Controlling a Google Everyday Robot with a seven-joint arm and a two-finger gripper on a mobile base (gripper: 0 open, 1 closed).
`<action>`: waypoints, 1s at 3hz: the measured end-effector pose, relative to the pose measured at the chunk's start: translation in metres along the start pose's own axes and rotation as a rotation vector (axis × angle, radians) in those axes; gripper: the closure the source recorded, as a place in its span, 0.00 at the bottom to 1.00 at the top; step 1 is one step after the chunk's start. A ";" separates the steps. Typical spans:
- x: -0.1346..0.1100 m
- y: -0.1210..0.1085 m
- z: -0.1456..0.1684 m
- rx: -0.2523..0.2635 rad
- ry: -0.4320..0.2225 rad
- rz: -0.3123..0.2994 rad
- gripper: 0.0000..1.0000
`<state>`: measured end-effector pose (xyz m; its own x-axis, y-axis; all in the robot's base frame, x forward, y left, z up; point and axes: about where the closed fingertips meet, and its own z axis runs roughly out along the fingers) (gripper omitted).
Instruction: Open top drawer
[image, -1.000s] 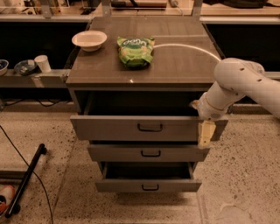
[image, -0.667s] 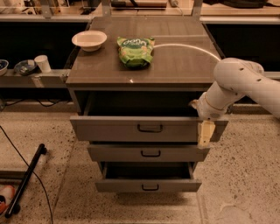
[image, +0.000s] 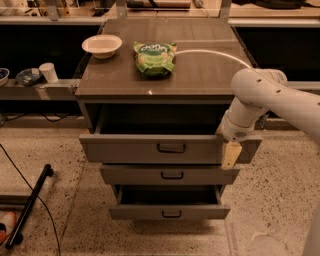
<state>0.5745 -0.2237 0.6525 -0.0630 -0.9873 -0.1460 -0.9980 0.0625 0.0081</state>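
Grey top drawer (image: 145, 147) is pulled out partway, its front touching the claw (image: 231, 154) and stretching off to the claw's left. The claw is still moving, and it is closing. Whether the claw grips, I cannot tell.

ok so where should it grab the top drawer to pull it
By the small black bracket handle centred on the top drawer front, approached straight from the front: its loop leaves a gap for a finger. The gripper sits at the front's right end.
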 end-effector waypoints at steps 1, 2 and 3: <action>0.005 0.021 0.002 -0.033 0.038 0.012 0.44; 0.007 0.044 -0.001 -0.051 0.067 0.007 0.44; 0.008 0.075 -0.007 -0.062 0.093 -0.001 0.45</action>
<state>0.4991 -0.2283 0.6583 -0.0591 -0.9968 -0.0539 -0.9961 0.0553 0.0692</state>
